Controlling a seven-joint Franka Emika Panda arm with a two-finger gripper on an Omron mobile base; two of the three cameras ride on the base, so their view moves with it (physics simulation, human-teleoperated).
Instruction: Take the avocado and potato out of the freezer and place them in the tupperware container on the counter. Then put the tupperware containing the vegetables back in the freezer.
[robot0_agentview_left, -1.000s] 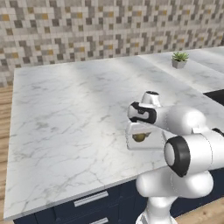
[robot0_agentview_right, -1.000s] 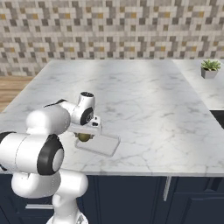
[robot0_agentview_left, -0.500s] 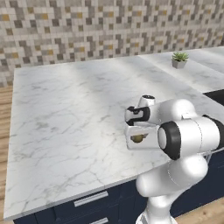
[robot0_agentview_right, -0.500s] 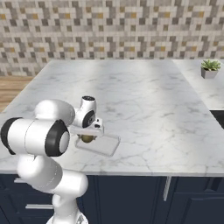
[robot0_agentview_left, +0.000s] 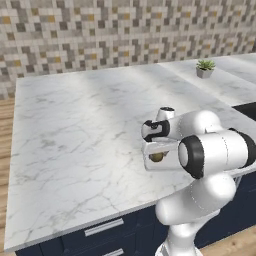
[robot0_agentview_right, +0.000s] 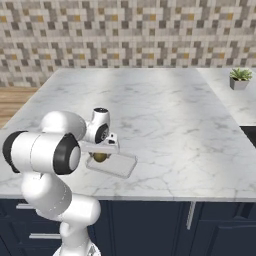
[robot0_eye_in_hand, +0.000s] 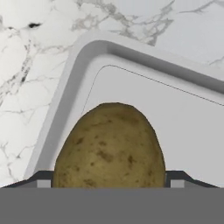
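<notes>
Our jaws (robot0_eye_in_hand: 109, 183) stand wide either side of the potato (robot0_eye_in_hand: 110, 146), its long axis running away from us, held just over the container (robot0_eye_in_hand: 74, 83) near its corner.

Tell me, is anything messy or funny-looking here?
Nothing stands out. The potato sits between the gripper fingers, over the tupperware container on the counter. Nothing is spilled or broken, and the little plant stands upright.

Arm folded low, fingers (robot0_eye_in_hand: 175, 178) spread wide.
</notes>
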